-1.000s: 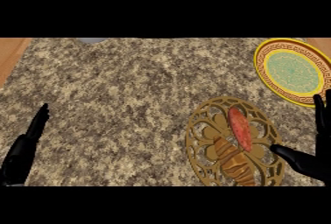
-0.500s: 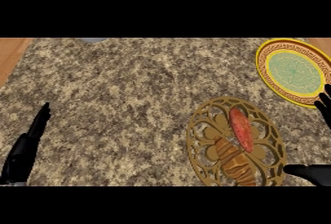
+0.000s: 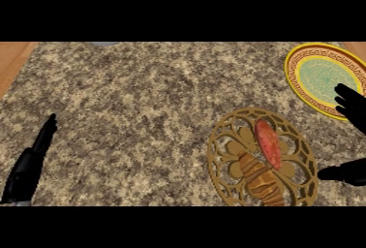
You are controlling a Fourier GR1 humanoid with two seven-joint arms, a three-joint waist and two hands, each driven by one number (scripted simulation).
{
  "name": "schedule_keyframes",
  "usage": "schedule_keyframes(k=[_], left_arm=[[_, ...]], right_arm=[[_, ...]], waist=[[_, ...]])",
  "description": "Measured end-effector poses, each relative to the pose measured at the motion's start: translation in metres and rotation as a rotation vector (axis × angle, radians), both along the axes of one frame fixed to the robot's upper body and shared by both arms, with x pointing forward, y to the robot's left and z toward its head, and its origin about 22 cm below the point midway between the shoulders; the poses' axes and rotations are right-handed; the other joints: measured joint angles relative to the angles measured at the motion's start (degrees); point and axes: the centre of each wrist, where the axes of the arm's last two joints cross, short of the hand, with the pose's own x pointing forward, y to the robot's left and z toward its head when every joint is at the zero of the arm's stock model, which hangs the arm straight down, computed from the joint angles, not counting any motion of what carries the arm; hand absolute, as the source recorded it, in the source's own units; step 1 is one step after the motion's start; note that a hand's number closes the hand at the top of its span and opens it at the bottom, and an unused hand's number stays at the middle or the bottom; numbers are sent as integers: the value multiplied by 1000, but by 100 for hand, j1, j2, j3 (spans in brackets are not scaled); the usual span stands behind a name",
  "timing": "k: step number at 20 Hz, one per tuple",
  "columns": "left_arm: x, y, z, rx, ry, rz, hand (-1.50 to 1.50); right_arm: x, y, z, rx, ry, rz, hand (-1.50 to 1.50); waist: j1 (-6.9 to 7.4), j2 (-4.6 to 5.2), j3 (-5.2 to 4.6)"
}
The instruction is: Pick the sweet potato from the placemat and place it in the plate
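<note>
The right hand is open at the right edge, fingers over the plate's near rim, thumb beside the placemat. The sweet potato lies on the placemat next to a croissant. The plate sits far right. The left hand rests open, near left.

The robot's black left hand shows at the counter's lower left edge, seen edge-on, its fingers straight and pointing up and slightly right, resting with nothing in it. The black right hand shows at the counter's right edge, spread wide: its fingers reach up and left, its thumb juts left lower down, holding nothing.
</note>
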Motion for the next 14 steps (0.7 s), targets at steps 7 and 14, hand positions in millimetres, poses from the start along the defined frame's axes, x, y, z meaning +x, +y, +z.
schedule_keyframes(k=[7,14], left_arm=[[-2,-3,1,-5,1,-5,0],[2,-3,4,-2,5,-1,0]], right_arm=[[28,13,-17,-122,141,128,-150],[49,21,-39,-183,207,223,-150]], waist=[[24,3,2],[-12,-2,4]])
